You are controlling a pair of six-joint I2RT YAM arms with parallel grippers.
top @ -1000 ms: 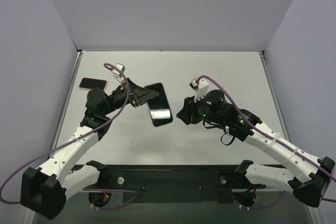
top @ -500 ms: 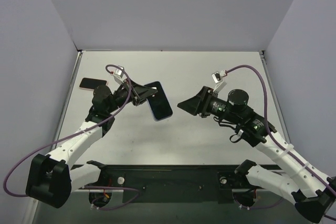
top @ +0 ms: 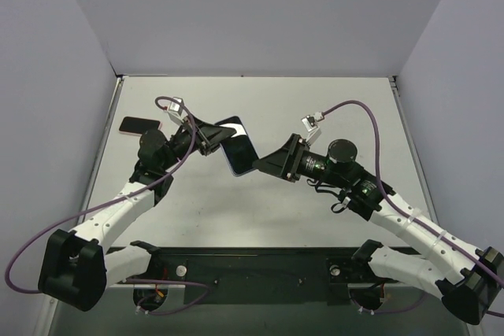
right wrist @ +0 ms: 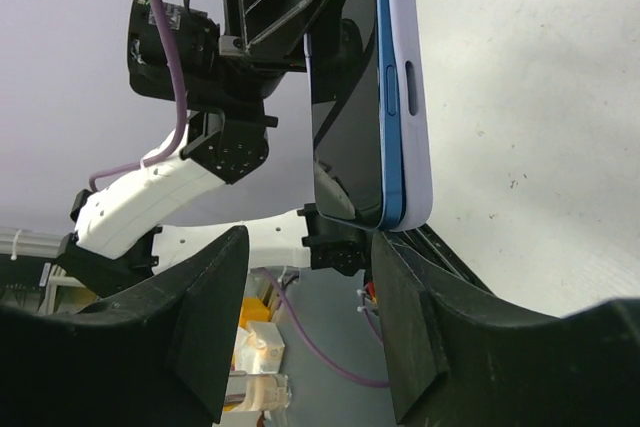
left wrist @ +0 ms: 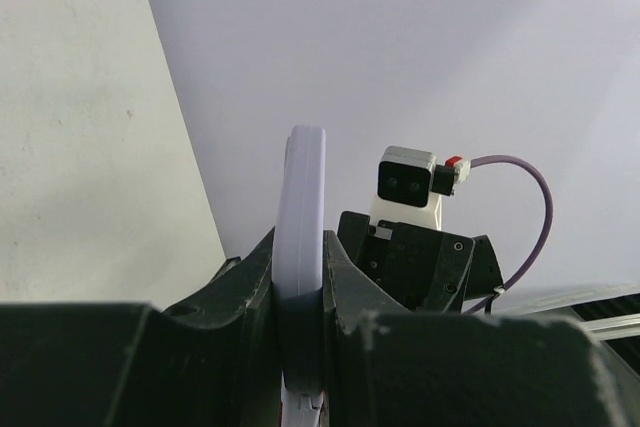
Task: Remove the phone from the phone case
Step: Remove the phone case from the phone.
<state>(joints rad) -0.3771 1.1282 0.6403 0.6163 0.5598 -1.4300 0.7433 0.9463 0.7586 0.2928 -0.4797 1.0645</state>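
Observation:
My left gripper (top: 214, 138) is shut on the phone (top: 239, 149), a dark-screened phone with a blue rim in a pale lilac case, and holds it above the table. In the left wrist view the case's lilac edge (left wrist: 301, 209) stands upright between my fingers (left wrist: 240, 282). My right gripper (top: 266, 164) is open, its tips at the phone's lower end. In the right wrist view the phone (right wrist: 352, 87) and the lilac case (right wrist: 408, 77) hang just above the gap between my open fingers (right wrist: 212, 292), with the case's corner close to the right finger.
A second dark phone with a pink rim (top: 139, 125) lies flat at the table's far left. The left arm (right wrist: 150, 202) shows behind the phone in the right wrist view. Grey walls close in the table on three sides.
My left gripper lowered the phone a little and tilted it. My right gripper swung round, moved left and now has its open fingers at the phone's lower end.

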